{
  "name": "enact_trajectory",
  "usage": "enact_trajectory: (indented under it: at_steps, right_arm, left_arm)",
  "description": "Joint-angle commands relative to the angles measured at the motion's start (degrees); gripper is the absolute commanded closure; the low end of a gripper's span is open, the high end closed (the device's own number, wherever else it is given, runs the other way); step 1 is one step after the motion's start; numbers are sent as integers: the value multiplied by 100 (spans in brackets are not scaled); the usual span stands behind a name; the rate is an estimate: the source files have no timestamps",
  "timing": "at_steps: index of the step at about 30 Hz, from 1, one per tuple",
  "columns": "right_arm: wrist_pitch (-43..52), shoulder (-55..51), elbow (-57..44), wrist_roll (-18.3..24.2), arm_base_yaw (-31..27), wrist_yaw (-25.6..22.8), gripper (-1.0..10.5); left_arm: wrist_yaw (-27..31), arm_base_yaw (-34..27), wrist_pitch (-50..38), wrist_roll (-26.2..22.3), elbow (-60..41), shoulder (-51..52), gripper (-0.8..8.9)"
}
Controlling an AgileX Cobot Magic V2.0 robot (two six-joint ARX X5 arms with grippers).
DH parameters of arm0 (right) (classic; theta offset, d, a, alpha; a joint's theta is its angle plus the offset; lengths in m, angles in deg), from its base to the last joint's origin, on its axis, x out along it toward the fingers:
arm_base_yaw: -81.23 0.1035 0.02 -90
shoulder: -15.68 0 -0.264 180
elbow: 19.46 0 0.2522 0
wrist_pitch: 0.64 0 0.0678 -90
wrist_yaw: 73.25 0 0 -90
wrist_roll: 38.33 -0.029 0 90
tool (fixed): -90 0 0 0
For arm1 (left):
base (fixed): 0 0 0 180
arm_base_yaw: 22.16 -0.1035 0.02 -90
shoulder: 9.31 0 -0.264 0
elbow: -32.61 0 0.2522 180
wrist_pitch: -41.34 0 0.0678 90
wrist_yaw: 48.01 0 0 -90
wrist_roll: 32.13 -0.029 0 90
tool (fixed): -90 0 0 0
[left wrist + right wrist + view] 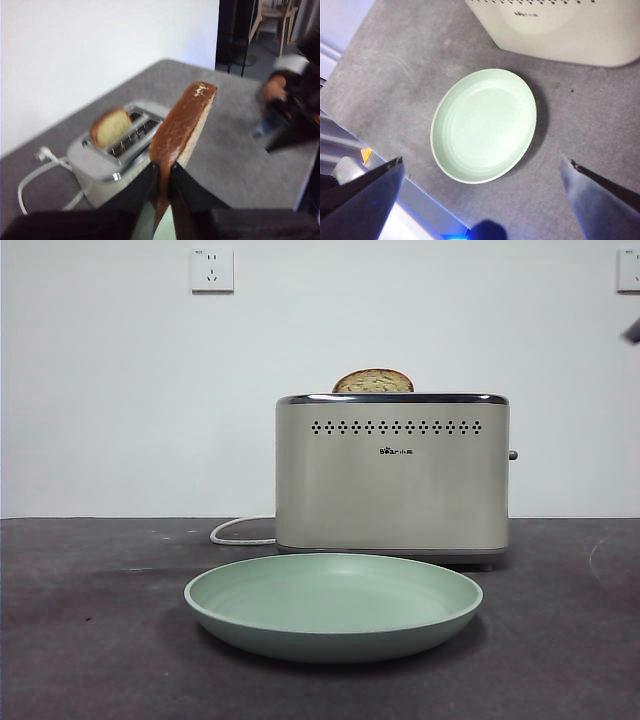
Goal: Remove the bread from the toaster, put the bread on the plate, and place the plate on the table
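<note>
My left gripper (162, 169) is shut on the lower edge of the bread (186, 117), a brown-crusted slice held edge-on in the air above and beside the toaster (97, 167). This slice is out of the front view. A second slice (373, 382) stands in the slot of the cream toaster (392, 475). The mint-green plate (333, 605) lies on the dark table (90, 640) just in front of the toaster. Off to the right of the plate (485, 125), my right gripper (481, 159) hangs open and holds nothing.
A white cord (238, 531) trails from the toaster's left side. The table's near edge (420, 200) runs close to the plate. Beyond the far table edge sit dark blurred objects (292, 115) and a chair. A black arm tip (632, 332) shows at the upper right.
</note>
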Motion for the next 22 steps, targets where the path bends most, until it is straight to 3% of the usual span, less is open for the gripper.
enact_trajectory:
  at_steps: [1, 10, 19, 22]
  right_arm:
    - [153, 339, 0, -35, 11, -15, 352]
    - [581, 1816, 0, -17, 459, -33, 354]
    - [1443, 3390, 0, -125, 1241, -627, 360]
    - [1626, 3687, 0, -138, 1333, -627, 469]
  left_arm:
    - [13, 11, -68, 197, -734, 555, 818]
    - [7, 17, -245, 992, -2669, 2092, 819]
    - [-39, 22, -68, 1263, -2894, 2439, 819]
    - [-39, 22, -37, 1263, -2894, 2439, 819]
